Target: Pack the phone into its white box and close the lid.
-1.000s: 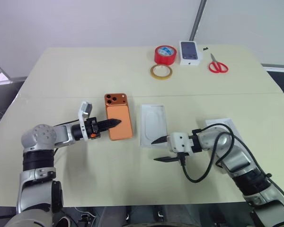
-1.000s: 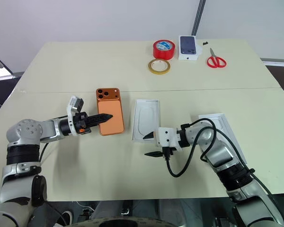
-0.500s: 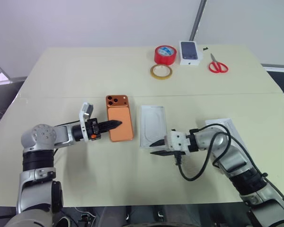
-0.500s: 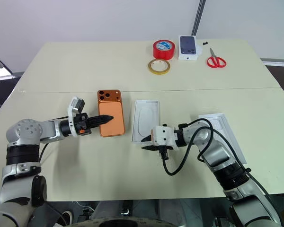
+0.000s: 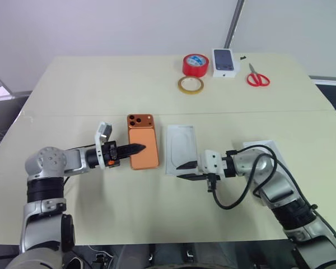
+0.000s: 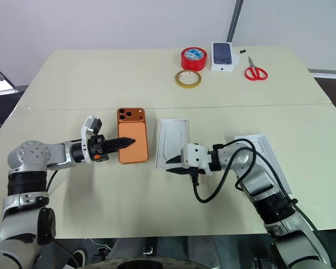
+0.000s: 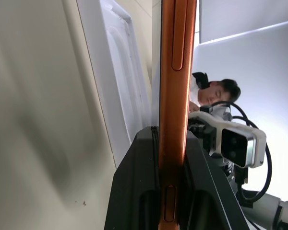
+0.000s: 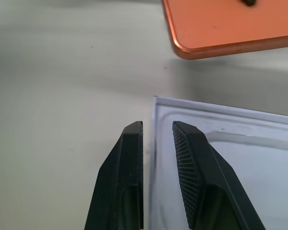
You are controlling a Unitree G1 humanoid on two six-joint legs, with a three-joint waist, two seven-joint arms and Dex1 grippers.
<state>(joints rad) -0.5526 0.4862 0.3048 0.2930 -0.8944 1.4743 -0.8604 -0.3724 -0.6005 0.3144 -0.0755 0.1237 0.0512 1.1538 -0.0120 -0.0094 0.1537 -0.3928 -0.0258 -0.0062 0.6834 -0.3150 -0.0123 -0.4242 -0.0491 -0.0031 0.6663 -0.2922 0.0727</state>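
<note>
At the table's [image 5: 73, 89] left front, the left gripper [image 5: 135, 148] reaches level toward the right and pinches the phone [image 5: 142, 149] by its long edge; in the left wrist view both black fingers [image 7: 134, 191] press flat against the orange side. The phone is held back-up, lenses at its far end, just off the tabletop. Just right of it lies an open white box base with an oval recess, apart from the phone. At the base's near corner sits the right gripper [image 5: 186, 170], pointing left and a little down; its fingers [image 8: 192, 167] stand nearly together with a narrow gap, straddling the base's thin edge, one tip over the bare table and one over the base. Whether they actually grip that edge I cannot tell. Behind the right forearm a white box [image 5: 269, 147] lies on the table, partly hidden by the arm and cable. Along the far edge, left to right: a thin tape ring [image 5: 190, 84], a red tape roll [image 5: 195, 64], a small printed box [image 5: 224, 62] and red scissors [image 5: 257, 77].
</note>
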